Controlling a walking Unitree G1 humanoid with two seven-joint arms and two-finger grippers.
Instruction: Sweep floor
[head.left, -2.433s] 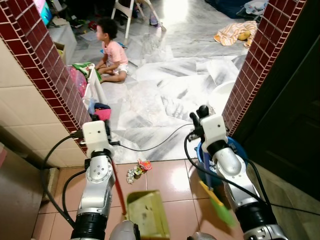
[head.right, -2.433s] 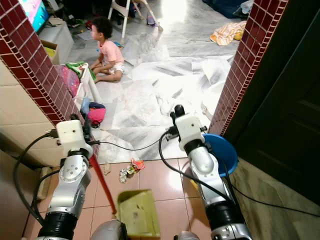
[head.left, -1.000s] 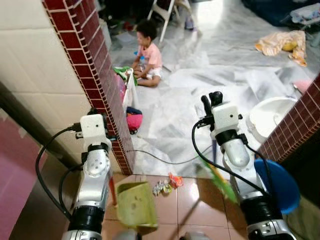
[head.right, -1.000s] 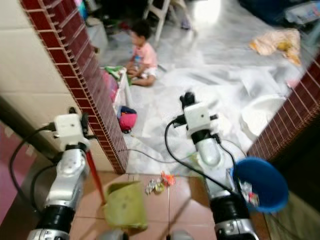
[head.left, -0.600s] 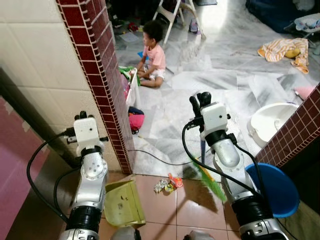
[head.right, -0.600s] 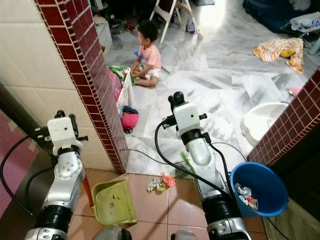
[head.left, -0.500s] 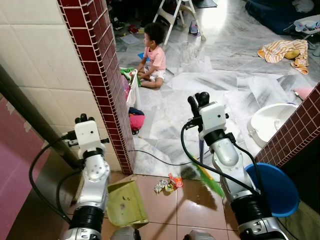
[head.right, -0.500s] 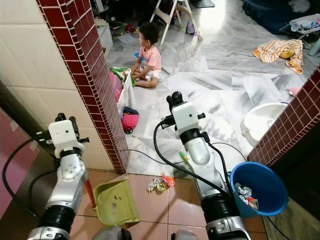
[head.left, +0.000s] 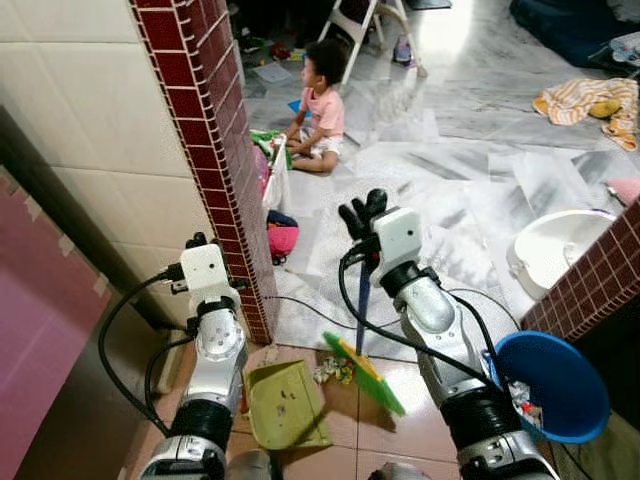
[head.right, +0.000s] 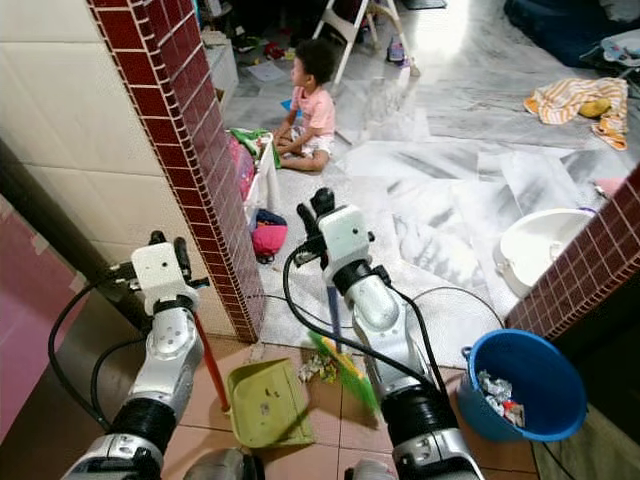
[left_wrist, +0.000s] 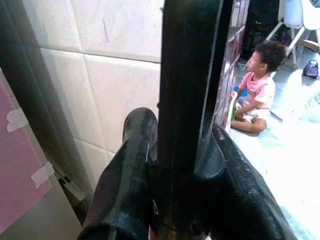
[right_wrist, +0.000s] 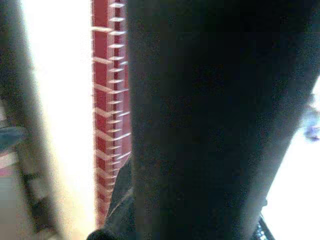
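Note:
My left gripper (head.right: 165, 243) is shut on the red handle (head.right: 210, 371) of a green dustpan (head.left: 283, 403), which rests on the pink tiles beside the brick pillar. In the left wrist view its black fingers (left_wrist: 131, 170) clamp that dark pole (left_wrist: 187, 75). My right gripper (head.left: 362, 212) is shut on the blue broom handle (head.left: 362, 300). The green broom head (head.left: 366, 373) lies on the tiles right of the dustpan. A small pile of litter (head.left: 333, 372) sits between broom head and dustpan mouth. The right wrist view is dark and blurred, with the handle (right_wrist: 200, 125) close up.
A red brick pillar (head.left: 215, 150) stands by my left arm. A blue bucket (head.left: 555, 385) holding some rubbish sits at right under a brick wall (head.left: 595, 285). A child (head.left: 325, 105) sits on the marble floor beyond. A white basin (head.left: 560, 245) and a black cable (head.left: 300, 305) lie nearby.
The right arm has swung the broom head left, up to the litter by the dustpan. The camera has shifted a little as well.

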